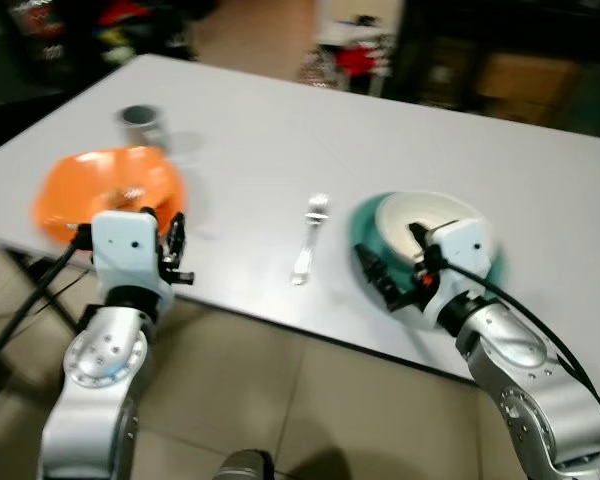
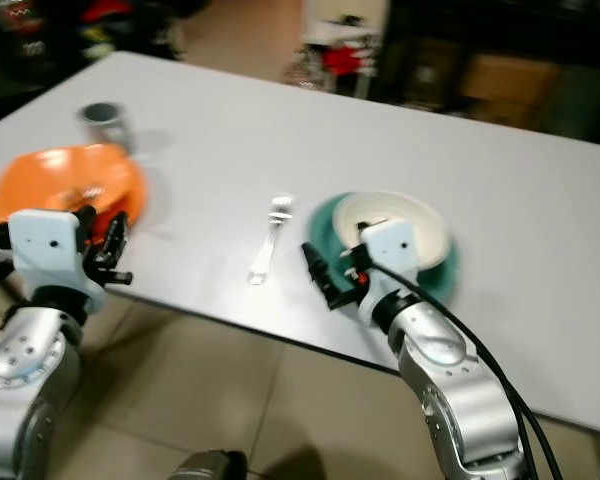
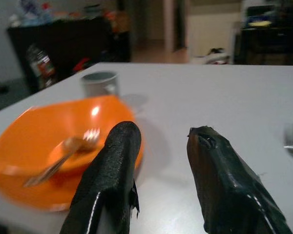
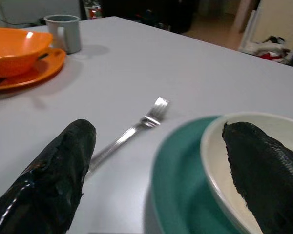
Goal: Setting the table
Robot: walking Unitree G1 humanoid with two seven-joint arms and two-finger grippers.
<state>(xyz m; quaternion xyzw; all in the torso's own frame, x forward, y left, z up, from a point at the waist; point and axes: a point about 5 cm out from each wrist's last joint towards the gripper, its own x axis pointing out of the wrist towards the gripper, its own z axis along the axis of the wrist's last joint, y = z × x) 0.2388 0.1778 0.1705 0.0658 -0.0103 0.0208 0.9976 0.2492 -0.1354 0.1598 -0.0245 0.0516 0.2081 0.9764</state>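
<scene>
Loose fork [image 1: 311,238] lies just left of our right gripper [image 1: 382,277], near the table's [image 1: 280,140] front edge.
Its long axis runs front to back, tines away from us; the right arm is nearer. Thin, shiny metal. Right gripper spread wide, holding nothing, over the teal plate [image 4: 178,190] rim; left gripper [image 3: 161,180] parted, empty, by the orange plate [image 1: 60,215].
</scene>
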